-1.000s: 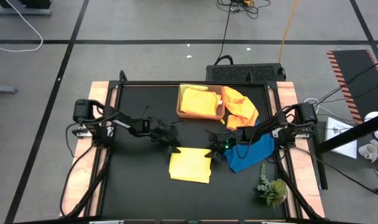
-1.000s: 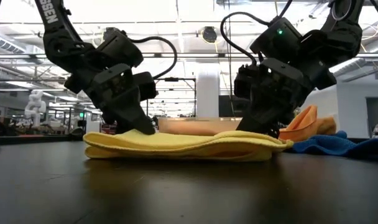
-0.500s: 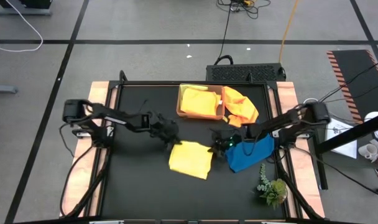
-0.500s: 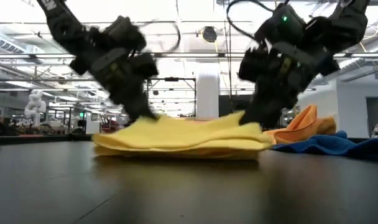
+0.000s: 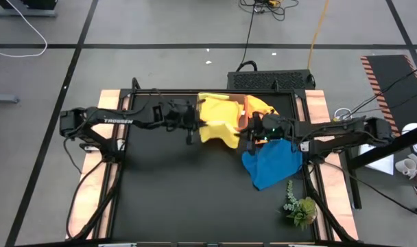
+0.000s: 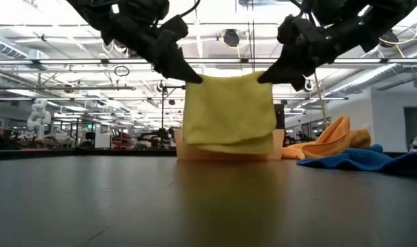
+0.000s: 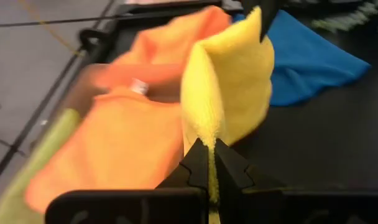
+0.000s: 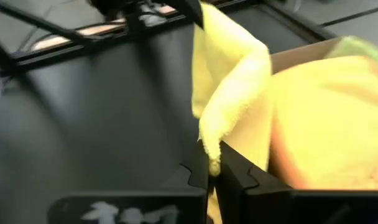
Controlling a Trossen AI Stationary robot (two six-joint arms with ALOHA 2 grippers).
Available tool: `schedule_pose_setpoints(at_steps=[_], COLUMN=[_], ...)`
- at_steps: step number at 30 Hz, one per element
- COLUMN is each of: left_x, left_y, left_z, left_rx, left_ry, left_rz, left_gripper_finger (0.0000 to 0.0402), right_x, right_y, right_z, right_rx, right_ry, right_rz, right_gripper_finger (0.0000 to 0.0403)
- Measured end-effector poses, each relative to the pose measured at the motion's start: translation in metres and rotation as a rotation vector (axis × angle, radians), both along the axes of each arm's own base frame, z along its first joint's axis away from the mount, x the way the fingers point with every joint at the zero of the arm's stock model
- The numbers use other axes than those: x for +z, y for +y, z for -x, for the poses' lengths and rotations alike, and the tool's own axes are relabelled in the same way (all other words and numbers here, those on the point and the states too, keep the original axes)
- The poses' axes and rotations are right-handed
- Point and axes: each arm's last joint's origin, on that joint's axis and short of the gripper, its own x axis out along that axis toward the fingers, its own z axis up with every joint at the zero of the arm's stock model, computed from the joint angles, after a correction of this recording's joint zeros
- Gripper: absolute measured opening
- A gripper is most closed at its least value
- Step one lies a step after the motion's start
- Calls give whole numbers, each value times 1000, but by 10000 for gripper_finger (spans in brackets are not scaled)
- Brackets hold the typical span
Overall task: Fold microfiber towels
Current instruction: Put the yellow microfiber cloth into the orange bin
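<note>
Black table (image 5: 160, 199) under workshop lights; folded yellow towel (image 6: 229, 113) is held aloft above tray (image 5: 241, 127), corners clamped by left gripper (image 6: 193, 77) and right gripper (image 6: 265, 77), probably for stacking

Soft, nubby yellow cloth (image 6: 229, 115), matt with a fuzzy pile. Same fleecy weave on the blue cloth (image 5: 271, 163) at 4 o'clock and the orange cloth (image 6: 326, 140). Matt black tabletop (image 5: 160, 192), smooth, faintly sheened in the low view. Pale raw wood side strips (image 5: 92, 180). Dull brown tray (image 5: 243, 122), cardboard-like. Dark matt plastic fingers (image 7: 229, 171).
</note>
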Motion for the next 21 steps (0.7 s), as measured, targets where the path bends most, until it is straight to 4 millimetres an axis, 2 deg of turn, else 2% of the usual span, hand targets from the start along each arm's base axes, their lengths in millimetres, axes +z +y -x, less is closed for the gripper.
schedule_pose_setpoints(at_steps=[6,11,15,21], left_x=[9,0,-16,-46], left_y=[31,58,83,117], left_z=[6,11,9,-7], left_rx=[84,151,161,192], left_ry=[-44,-31,-58,-44], left_rz=[-20,-5,30,81], left_gripper_finger=[4,8,4,10], right_x=[1,-1,-5,-21], right_y=[-32,-57,-73,-96], right_z=[9,15,18,20], right_rx=[-116,-211,-245,-308], right_ry=[8,19,15,63], right_rz=[56,70,66,63], right_gripper_finger=[1,1,0,0])
